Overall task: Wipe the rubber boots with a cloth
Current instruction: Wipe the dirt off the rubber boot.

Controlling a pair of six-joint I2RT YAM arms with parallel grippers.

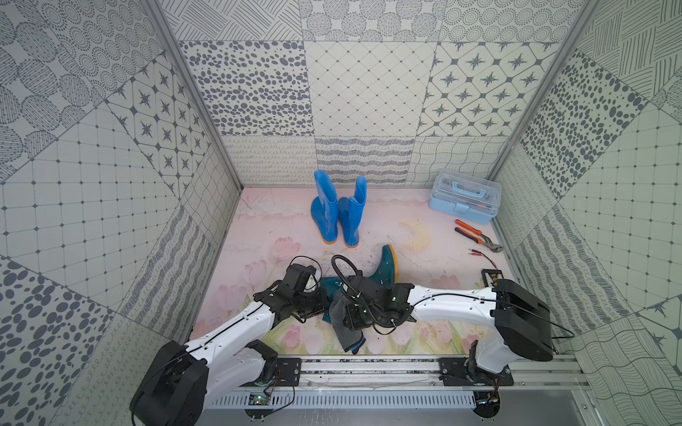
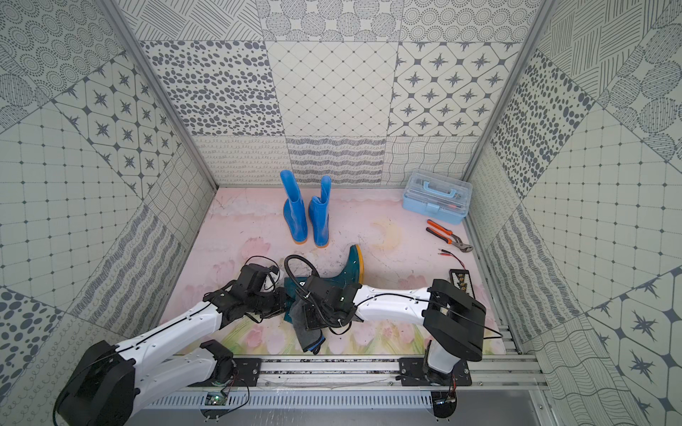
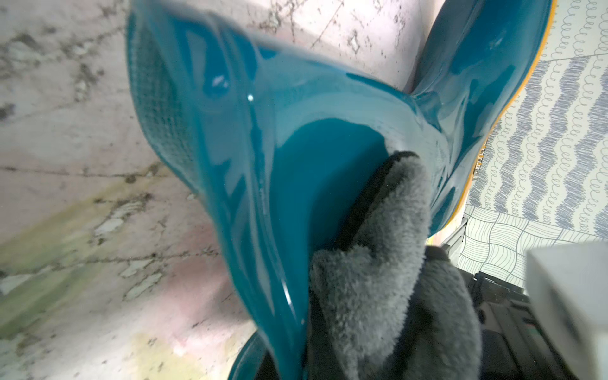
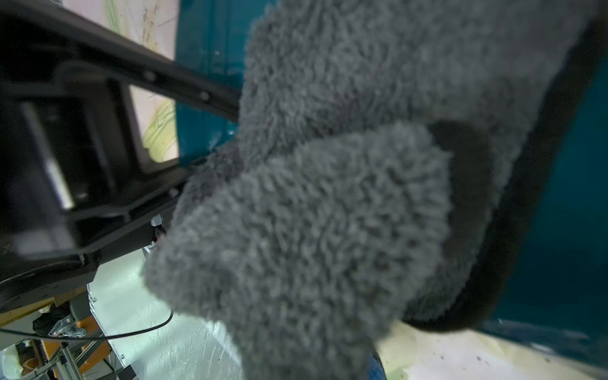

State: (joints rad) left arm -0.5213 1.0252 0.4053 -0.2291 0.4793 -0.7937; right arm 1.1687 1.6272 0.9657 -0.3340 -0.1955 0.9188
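Observation:
A dark teal-green rubber boot (image 1: 385,271) (image 2: 352,267) lies on its side mid-floor, orange sole facing right. My left gripper (image 1: 323,304) (image 2: 284,300) is shut on the wall of its shaft at the open top; the glossy shaft (image 3: 296,148) fills the left wrist view. My right gripper (image 1: 343,311) (image 2: 304,313) is shut on the grey cloth (image 1: 345,332) (image 2: 308,337) (image 4: 312,197), which is pressed against the shaft (image 4: 575,214) beside the left gripper and hangs towards the front. The cloth (image 3: 378,279) hides the right fingers. Two blue boots (image 1: 324,212) (image 1: 350,217) stand upright at the back.
A light blue toolbox (image 1: 465,197) sits at the back right, with orange-handled pliers (image 1: 478,236), red-tipped leads (image 1: 479,253) and a small black board (image 1: 492,276) in front of it. Patterned walls close three sides. A metal rail (image 1: 369,369) runs along the front.

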